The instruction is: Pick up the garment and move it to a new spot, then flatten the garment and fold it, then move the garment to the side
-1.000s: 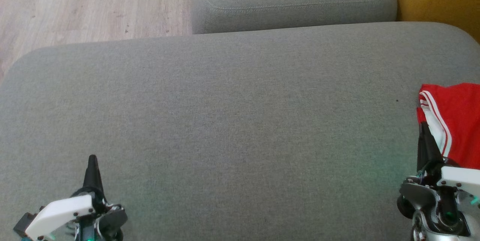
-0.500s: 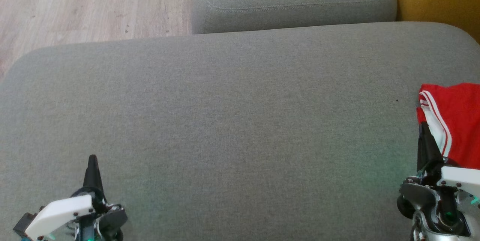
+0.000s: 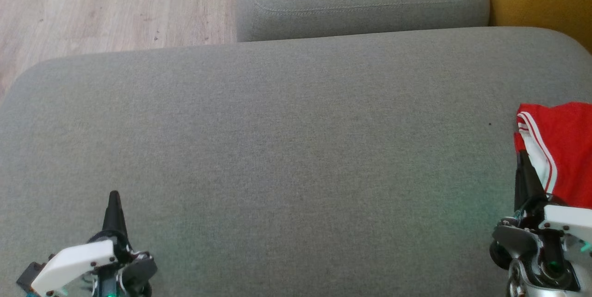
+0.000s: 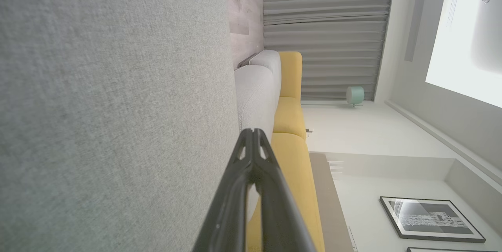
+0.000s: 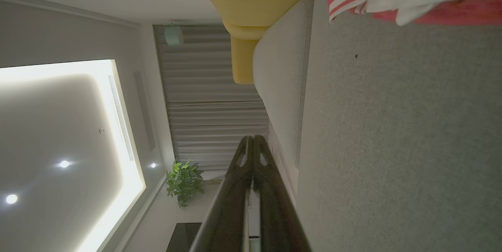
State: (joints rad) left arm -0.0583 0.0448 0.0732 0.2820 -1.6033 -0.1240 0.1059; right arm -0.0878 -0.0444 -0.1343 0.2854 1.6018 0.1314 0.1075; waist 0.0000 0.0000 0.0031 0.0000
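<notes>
Red garment (image 3: 566, 149) with white side stripes, bunched at the right edge of the grey sofa cushion (image 3: 296, 149), partly out of frame. Right gripper (image 3: 522, 160) just beside it, left gripper (image 3: 114, 200) well apart; both clenched, holding nothing. To lift cleanly, I'd open the right jaws first and pinch a raised fold (not the flat cushion).

No readable text, labels, brands or numbers anywhere; framed picture (image 4: 431, 218) on wall too small to read.
</notes>
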